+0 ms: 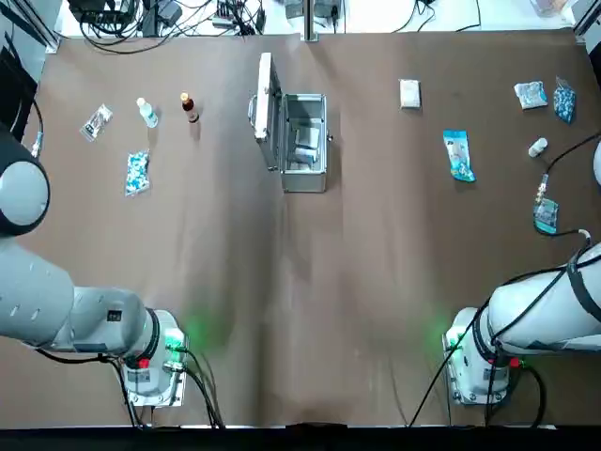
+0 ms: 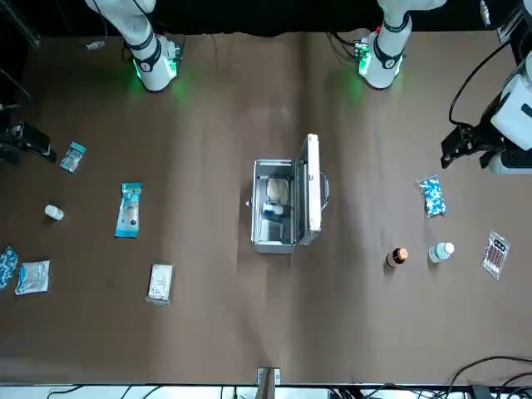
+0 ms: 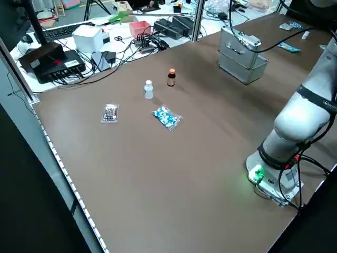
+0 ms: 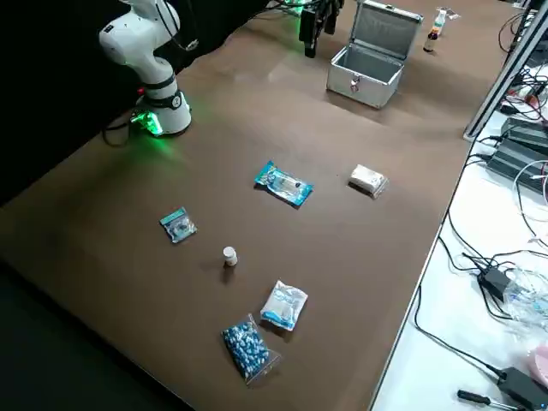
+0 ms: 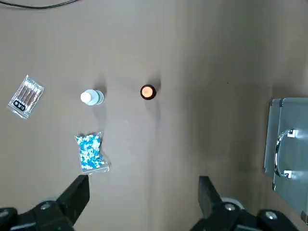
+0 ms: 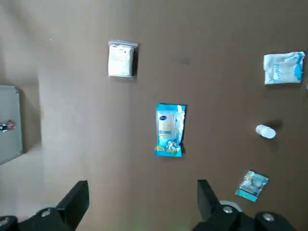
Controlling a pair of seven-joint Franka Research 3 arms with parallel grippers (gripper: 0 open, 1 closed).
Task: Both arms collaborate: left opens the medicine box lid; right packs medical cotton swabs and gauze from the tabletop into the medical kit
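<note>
- My left gripper [image 5: 144,197]: fingers apart, high over the near left tabletop [image 1: 235,329].
- Right gripper [image 6: 143,198]: likewise spread, near right.
- Labels: too small to read.

Case [image 1: 304,141] mid-table [image 1: 376,282] — gauze [image 1: 410,93] and swab packet [image 1: 459,156] to its right; dropper bottle [image 1: 189,106], capped bottle [image 1: 146,113] left of it.

Open on the brown tabletop [image 4: 342,257], with lid raised: silver aluminium medical kit [image 4: 368,73]. Lying apart from it: teal-blue swab packet [image 4: 284,184], near white gauze packet [image 4: 368,180]. Closer to camera: small white bottle [image 4: 230,256]. At upper left: white right arm [image 4: 154,64].
</note>
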